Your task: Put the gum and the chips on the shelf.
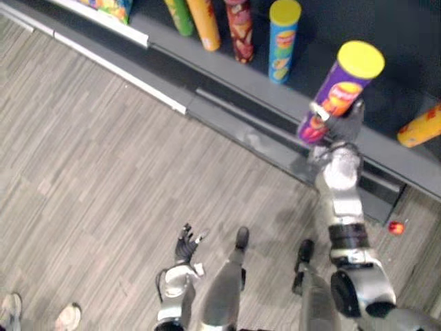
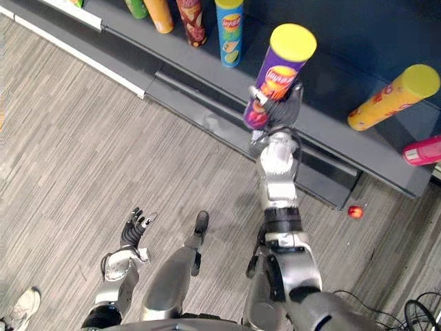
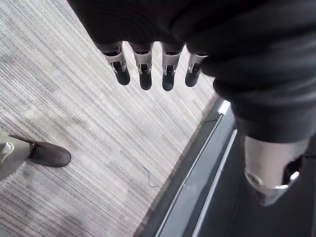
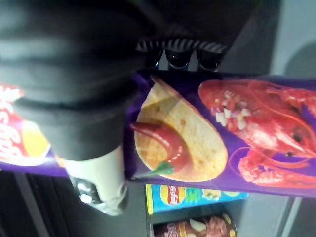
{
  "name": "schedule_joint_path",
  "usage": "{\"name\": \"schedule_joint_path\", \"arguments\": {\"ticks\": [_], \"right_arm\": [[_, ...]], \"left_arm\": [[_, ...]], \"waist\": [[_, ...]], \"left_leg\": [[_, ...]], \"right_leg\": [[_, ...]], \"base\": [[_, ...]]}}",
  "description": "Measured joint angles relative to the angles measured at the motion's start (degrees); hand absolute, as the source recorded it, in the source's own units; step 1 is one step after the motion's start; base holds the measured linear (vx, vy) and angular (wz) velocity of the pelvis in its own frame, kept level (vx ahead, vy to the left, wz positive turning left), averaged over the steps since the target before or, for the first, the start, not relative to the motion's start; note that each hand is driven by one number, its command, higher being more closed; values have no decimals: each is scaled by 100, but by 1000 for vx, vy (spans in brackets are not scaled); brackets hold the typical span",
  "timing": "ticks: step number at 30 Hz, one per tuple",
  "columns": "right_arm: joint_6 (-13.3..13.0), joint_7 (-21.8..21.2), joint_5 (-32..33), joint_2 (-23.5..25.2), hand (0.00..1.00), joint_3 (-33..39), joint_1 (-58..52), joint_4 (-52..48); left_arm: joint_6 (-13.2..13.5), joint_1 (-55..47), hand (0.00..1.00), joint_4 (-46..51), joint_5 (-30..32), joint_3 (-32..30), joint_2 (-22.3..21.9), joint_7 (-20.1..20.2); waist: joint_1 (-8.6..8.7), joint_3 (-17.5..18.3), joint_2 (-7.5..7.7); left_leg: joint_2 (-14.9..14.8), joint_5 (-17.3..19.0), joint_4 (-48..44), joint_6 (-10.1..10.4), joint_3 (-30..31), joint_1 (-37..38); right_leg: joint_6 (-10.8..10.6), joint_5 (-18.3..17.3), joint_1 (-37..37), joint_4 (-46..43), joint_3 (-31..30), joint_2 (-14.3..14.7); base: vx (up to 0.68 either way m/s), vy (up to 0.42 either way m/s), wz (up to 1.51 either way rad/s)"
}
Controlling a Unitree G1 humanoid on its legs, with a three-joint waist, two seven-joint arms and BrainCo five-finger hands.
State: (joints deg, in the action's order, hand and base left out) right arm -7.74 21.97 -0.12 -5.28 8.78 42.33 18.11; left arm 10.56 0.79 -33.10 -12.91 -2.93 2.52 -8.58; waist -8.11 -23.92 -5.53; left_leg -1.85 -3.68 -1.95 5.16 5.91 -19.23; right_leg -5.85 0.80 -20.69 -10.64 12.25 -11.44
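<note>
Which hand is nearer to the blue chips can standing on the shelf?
Right. The right hand, curled round the purple chips can, is up at the shelf edge, near the blue chips can. The left hand hangs open low over the floor, well away.

The right robot hand (image 2: pixel 289 103) hides the lower end of the purple chips can (image 2: pixel 282 65); the small red object (image 2: pixel 355 212) at right is unclear.

The floor (image 1: pixel 103 172) is that grey wood-look plank stuff, grain running on a slant. A low dark grey shelf (image 1: pixel 262 86) cuts diagonally across the top, with a white strip (image 1: pixel 117 69) along its base toward the left.
</note>
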Motion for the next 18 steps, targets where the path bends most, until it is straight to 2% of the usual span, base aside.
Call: {"name": "schedule_joint_path", "arguments": {"ticks": [6, 15, 18], "right_arm": [[17, 514, -112, -382, 100, 480, 717, 324], [57, 775, -106, -394, 100, 775, 937, 177], [86, 834, -97, -404, 100, 866, 1084, 20]], "left_arm": [[61, 144, 0, 45, -72, 86, 7, -34], [75, 190, 0, 326, -275, 77, -35, -170], [133, 213, 0, 532, -281, 67, -53, -185]], "waist": [[-29, -131, -189], [-148, -165, -199], [-142, -168, -199]], "left_leg": [[60, -145, -32, 4, 88, -382], [33, -228, -143, 4, -210, -796], [-81, -235, -243, 9, -536, -998]], "right_leg": [[12, -221, -460, -559, 162, -186], [72, -624, -1088, -1381, 245, -423], [88, -728, -1249, -1577, 334, -491]], "base": [[-50, -21, 23], [-12, -72, 13], [-13, -69, 20]]}}
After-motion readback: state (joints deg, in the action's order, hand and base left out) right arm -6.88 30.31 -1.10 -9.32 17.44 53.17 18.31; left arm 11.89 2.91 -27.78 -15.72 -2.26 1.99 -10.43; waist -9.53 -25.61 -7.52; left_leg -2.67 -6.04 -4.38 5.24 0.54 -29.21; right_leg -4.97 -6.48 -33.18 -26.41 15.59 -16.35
